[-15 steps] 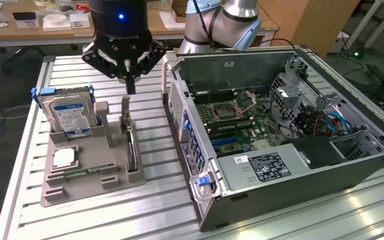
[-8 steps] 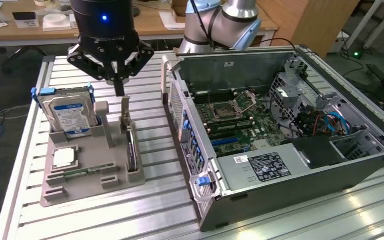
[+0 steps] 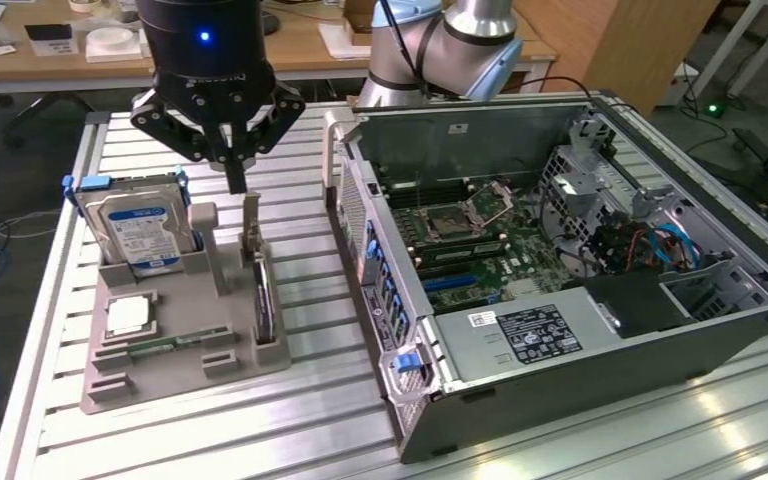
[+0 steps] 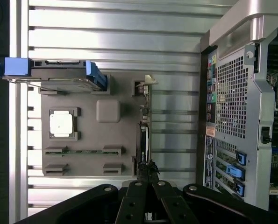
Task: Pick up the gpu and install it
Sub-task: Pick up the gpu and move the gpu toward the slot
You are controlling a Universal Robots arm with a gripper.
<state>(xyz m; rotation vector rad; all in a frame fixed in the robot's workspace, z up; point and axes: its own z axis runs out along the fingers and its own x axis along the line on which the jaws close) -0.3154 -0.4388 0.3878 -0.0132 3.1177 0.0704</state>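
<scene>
**One thin card on edge, one closed gripper above it**

One slatted aluminium table (image 3: 197,440), ribbed with long parallel grooves and shiny under the lights, carries everything. The largest thing on it is an open tower computer case (image 3: 704,340) lying on its side, towards the exterior view's right. It has dark sheet-metal walls, a perforated rear panel and a green motherboard (image 3: 491,250) inside. A boxy grey power supply (image 3: 524,335) with a black label sits by the near wall.

The gripper (image 3: 235,180) hangs over the other half of the table, a black body with angular linked arms tapering downwards. Its two slim fingers are pressed together with nothing visible between them. The tips sit just over the upper end of the gpu (image 3: 265,300). Whether they touch it cannot be told.

Beneath lies a matte grey moulded holder tray (image 3: 191,300), flat, with raised posts and shallow pockets. A silver hard drive (image 3: 141,228) with a blue-and-white label stands upright at its far end, framed in blue plastic rails.

The gpu stands on edge in a slot along the tray's side nearest the case. It is a thin dark card whose pale metal bracket rises at the far end.

A square silvery processor chip (image 3: 127,317) rests in a pocket. Just beside it a slim green memory stick (image 3: 157,348) lies in a narrow groove.
</scene>
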